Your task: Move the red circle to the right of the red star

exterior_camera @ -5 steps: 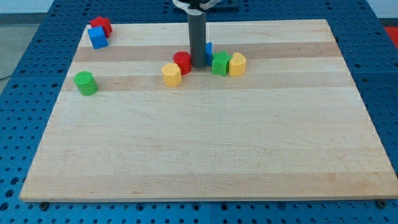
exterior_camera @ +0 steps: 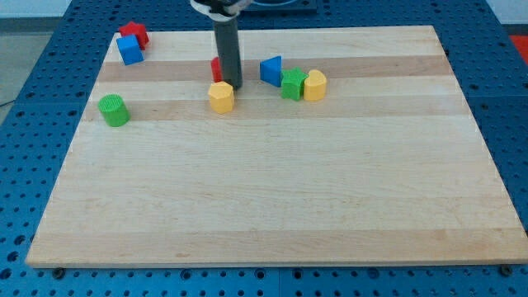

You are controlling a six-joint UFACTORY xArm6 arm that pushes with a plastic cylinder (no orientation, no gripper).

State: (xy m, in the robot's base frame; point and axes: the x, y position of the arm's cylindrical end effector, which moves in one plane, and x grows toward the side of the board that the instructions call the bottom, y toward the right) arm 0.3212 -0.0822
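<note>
My tip (exterior_camera: pixel 233 86) is pressing the red circle's (exterior_camera: pixel 216 69) right side, the red star (exterior_camera: pixel 133 34) lying far upper left; there is no hand to open or close.

**Other blocks on the board**

Blue cube (exterior_camera: pixel 129 50) at top left; green cylinder (exterior_camera: pixel 113 110) below it. Mid-board: yellow block (exterior_camera: pixel 221 96), blue triangle (exterior_camera: pixel 271 70), green block (exterior_camera: pixel 293 84) touching another yellow block (exterior_camera: pixel 314 85). Wooden board (exterior_camera: pixel 264 206).
</note>
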